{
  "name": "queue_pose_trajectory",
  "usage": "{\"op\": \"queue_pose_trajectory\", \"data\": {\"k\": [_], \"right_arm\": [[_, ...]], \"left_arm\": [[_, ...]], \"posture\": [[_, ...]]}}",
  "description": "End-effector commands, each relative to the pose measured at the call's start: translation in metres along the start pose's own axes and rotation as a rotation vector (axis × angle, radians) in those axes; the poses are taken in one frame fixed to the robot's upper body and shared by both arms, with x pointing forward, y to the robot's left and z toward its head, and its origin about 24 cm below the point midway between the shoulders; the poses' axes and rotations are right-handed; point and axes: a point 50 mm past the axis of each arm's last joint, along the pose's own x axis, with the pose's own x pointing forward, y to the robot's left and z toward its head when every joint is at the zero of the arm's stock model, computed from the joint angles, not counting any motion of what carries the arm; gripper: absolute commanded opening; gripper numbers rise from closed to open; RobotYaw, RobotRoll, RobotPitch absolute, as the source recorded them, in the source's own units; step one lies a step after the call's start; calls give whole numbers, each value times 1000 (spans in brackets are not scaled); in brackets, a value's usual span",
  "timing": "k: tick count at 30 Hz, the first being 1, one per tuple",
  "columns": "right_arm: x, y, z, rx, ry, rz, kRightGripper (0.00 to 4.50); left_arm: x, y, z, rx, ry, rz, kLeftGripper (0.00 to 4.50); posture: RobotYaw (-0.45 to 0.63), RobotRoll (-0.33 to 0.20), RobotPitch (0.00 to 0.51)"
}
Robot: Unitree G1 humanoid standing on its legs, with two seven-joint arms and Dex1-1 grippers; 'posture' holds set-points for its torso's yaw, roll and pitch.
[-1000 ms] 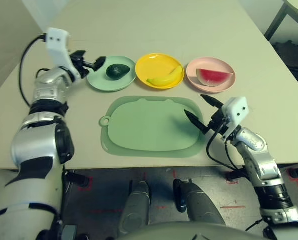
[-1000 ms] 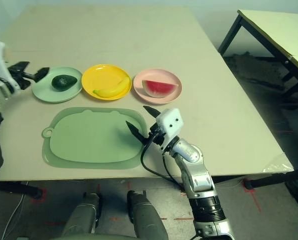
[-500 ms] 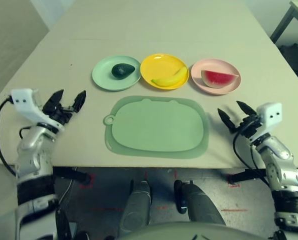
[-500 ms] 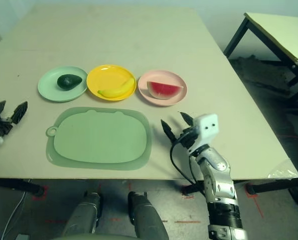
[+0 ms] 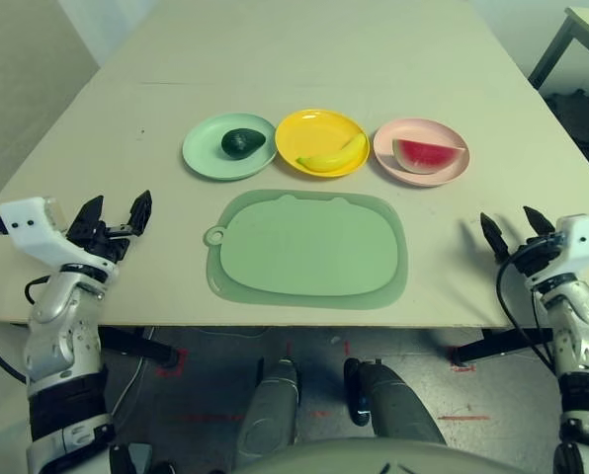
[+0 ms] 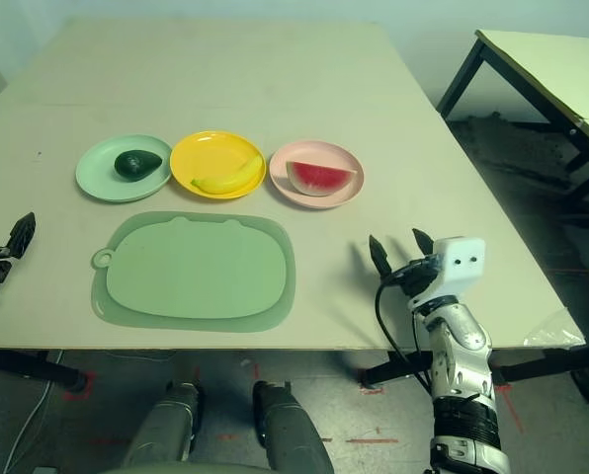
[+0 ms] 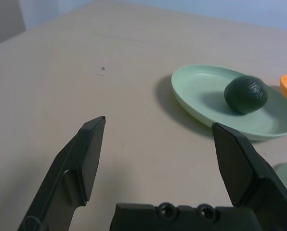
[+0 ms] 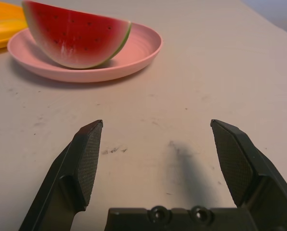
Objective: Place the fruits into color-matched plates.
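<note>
Across the upper middle of the head view, the dark green toy avocado (image 5: pixel 242 142) is seen in the mint green plastic plate (image 5: pixel 204 158), the curved yellow banana (image 5: pixel 332 157) in the yellow plate (image 5: pixel 304 128), the red watermelon wedge (image 5: pixel 427 154) in the pale pink plate (image 5: pixel 409 175). Sorting is judged complete. Left gripper (image 5: pixel 115 211) and right gripper (image 5: pixel 512 229) are spread wide, empty.

Second table (image 6: pixel 551 79); grey floor (image 6: pixel 532 178)

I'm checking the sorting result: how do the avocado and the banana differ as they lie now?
The avocado is dark green and rounded; the banana is yellow, long and curved. The avocado lies on the mint green plate, the banana on the yellow plate beside it. Each rests on its colour-matched plate, untouched by either gripper.
</note>
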Motion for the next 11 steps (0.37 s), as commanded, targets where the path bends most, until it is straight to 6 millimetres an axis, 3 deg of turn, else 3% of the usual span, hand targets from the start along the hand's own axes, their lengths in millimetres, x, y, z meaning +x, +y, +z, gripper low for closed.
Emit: {"op": "queue_pose_trajectory", "data": {"k": [1,11], "right_arm": [[2,-1,-2,-12,0,-23,4500],[3,-6,-8,-23,5,-62,4500]], "left_arm": [[1,2,-3,-4,36,-6,4492],[-2,8,7,23,30,2,4492]], "posture": [[88,0,191],[115,0,189]]}}
